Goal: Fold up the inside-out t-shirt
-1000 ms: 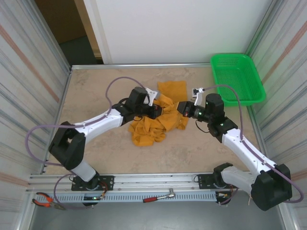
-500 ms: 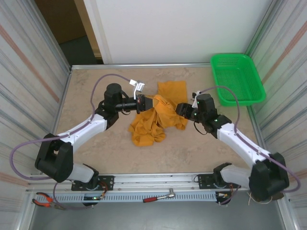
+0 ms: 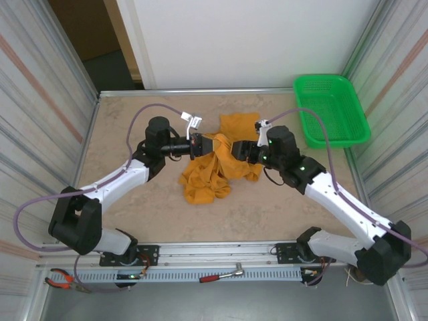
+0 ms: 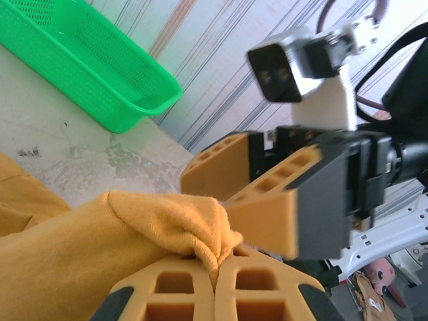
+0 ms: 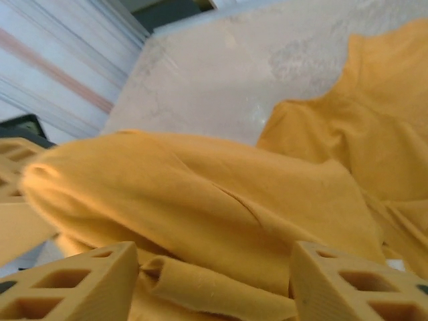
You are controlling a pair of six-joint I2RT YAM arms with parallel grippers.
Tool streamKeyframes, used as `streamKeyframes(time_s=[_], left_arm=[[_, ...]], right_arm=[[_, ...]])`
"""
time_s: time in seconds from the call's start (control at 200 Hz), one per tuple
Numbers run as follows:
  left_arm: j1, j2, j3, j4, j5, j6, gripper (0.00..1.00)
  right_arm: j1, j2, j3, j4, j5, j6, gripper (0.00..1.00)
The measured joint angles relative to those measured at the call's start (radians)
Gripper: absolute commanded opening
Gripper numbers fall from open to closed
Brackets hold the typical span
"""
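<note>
The t-shirt [image 3: 212, 175] is bunched up left of the green basket [image 3: 324, 77]; nothing is folded yet. One bit is pinched by the left fingers [image 4: 175, 294]; the right fingers [image 5: 67, 281] are spread apart beside it.

Right tool [image 3: 241, 150] now open, nearer left tool [image 3: 208, 145].

A robotics lab test cell: two white robot arms [image 3: 127, 177] bolted to an aluminium rail [image 3: 221, 251] at the near edge of the bench [image 3: 134, 214], ribbed metal panels [image 3: 40, 134] enclosing left and right, pliers [image 3: 60, 279] and a ratchet wrench [image 3: 224, 274] lying nearest.
</note>
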Motion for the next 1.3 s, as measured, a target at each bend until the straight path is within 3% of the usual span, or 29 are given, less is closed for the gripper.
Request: streamKeyframes(time_s=[0.075, 0.361, 0.486, 0.576, 0.817, 0.997, 1.303], left_arm=[[0.0, -0.006, -0.005, -0.002, 0.0, 0.0, 0.0], [0.023, -0.018, -0.067, -0.006, -0.069, -0.002, 0.0], [0.044, -0.011, -0.098, 0.002, -0.09, -0.014, 0.45], [0.045, -0.008, -0.109, 0.006, -0.098, -0.03, 0.58], [0.041, -0.079, -0.107, -0.085, -0.148, 0.01, 0.68], [-0.032, -0.145, 0.019, -0.23, -0.235, 0.116, 0.7], [-0.17, -0.008, 0.217, -0.402, -0.41, 0.282, 0.7]], right_arm=[[0.005, 0.027, 0.0, -0.004, 0.0, -0.007, 0.0], [-0.059, -0.028, 0.133, -0.083, -0.026, -0.03, 0.0], [-0.109, -0.143, 0.192, -0.061, -0.085, -0.018, 0.0], [-0.122, -0.209, 0.198, -0.027, -0.112, -0.003, 0.0], [-0.172, -0.2, 0.106, 0.027, -0.182, 0.007, 0.0], [-0.181, -0.172, 0.071, 0.014, -0.243, 0.005, 0.0], [-0.18, -0.177, 0.044, 0.028, -0.275, 0.005, 0.0]])
